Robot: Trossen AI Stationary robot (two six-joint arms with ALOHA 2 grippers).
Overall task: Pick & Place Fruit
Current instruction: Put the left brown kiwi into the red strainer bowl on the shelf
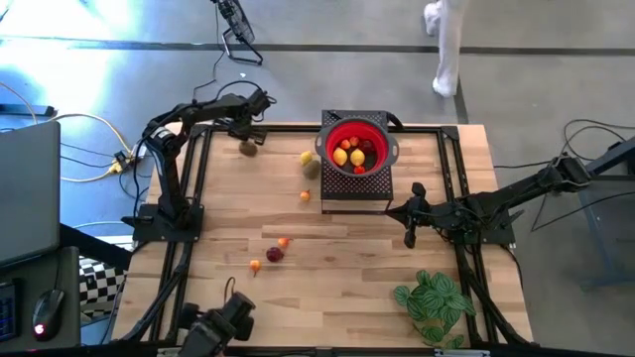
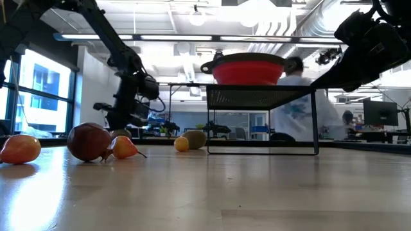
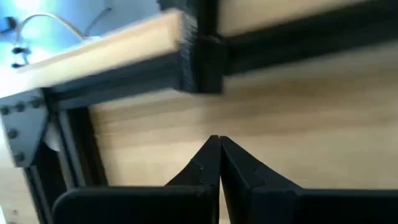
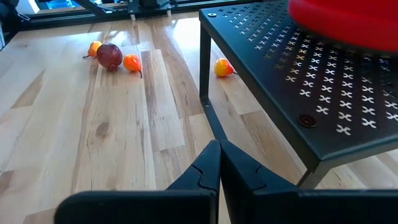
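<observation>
**A:** so where are we at? Red bowl (image 1: 357, 149) sits up on the black perforated stand (image 1: 355, 188) with a few fruits in it already. Loose ones on the table (image 1: 347, 288): a brownish one (image 1: 248, 148) near the far left corner, a yellow one (image 1: 307, 158) touching a greenish one (image 1: 312, 169) just left of the stand, a small orange one (image 1: 305, 195) a bit nearer, plus a cluster out front, the dark red one (image 1: 275, 255) between two orange ones (image 1: 284, 242) (image 1: 255, 265).

**B:** and both pincers are pinched fully closed, holding nothing. Left gripper (image 1: 256, 103) hangs over the far left edge, right gripper (image 1: 411, 226) sits just right of the stand's front corner.

**A:** that's what worries us. If either one goes down on a fruit with its jaws closed like that, we just poke it, and these round things probably roll.

**B:** yep, the brownish one is near the edge, a nudge could send it off. And the right arm is close to the stand, so we think a careless swing toward the cluster could clip a leg and shake the bowl.

**A:** the touching pair looks tricky too, grabbing one likely shoves the other.
</observation>
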